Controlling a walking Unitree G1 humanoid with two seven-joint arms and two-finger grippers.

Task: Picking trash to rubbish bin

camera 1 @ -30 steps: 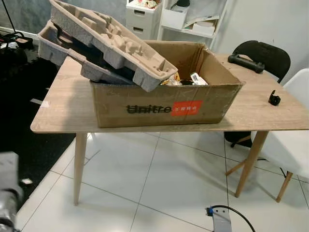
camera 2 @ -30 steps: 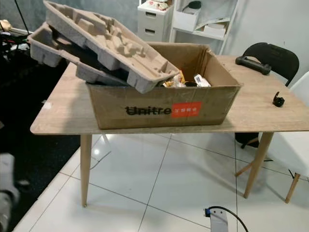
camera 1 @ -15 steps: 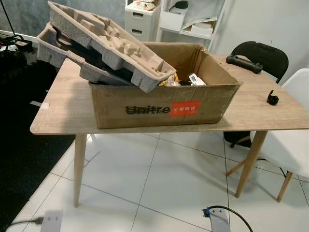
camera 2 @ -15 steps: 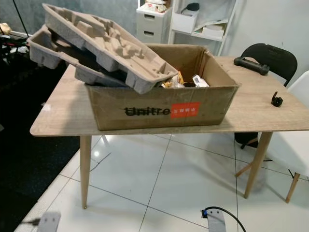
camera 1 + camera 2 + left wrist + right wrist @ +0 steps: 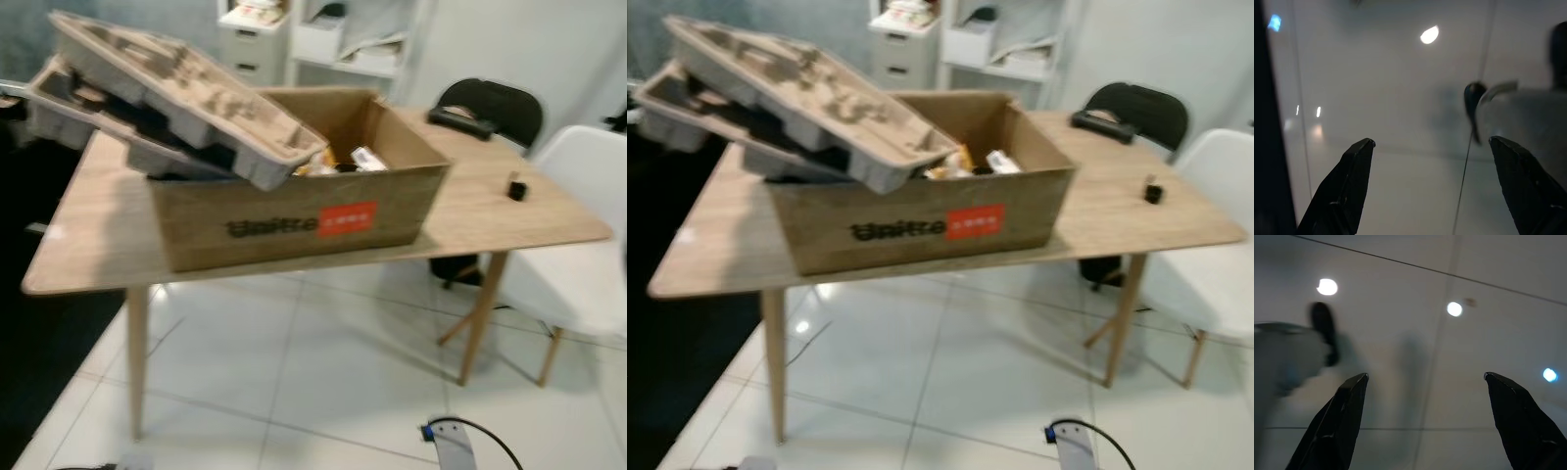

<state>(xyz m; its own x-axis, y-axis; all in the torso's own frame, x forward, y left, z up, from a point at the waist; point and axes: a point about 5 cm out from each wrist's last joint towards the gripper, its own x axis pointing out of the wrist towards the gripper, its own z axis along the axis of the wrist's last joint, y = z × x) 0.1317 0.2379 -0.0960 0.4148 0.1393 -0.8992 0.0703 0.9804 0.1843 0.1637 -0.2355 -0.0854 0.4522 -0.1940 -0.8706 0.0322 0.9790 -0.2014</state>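
Note:
A brown cardboard box (image 5: 294, 211) printed "Unitree" stands on a wooden table (image 5: 93, 230). Two grey moulded pulp trays (image 5: 176, 93) lean out of its left side, and small bits of trash (image 5: 358, 159) lie inside near the back. My left gripper (image 5: 1431, 152) hangs open over the white floor tiles, nothing between its black fingers (image 5: 1349, 188). My right gripper (image 5: 1425, 382) hangs open over the tiles too, with nothing held.
A black chair (image 5: 490, 103) and a white chair (image 5: 578, 245) stand at the table's right. A black bar-shaped object (image 5: 458, 121) and a small black item (image 5: 514, 186) lie on the tabletop. White shelves (image 5: 323, 44) stand behind. A dark mat (image 5: 34, 343) covers the floor at left.
The whole picture has shifted left and blurred, so the camera has turned right. The box and trays have not moved on the table.

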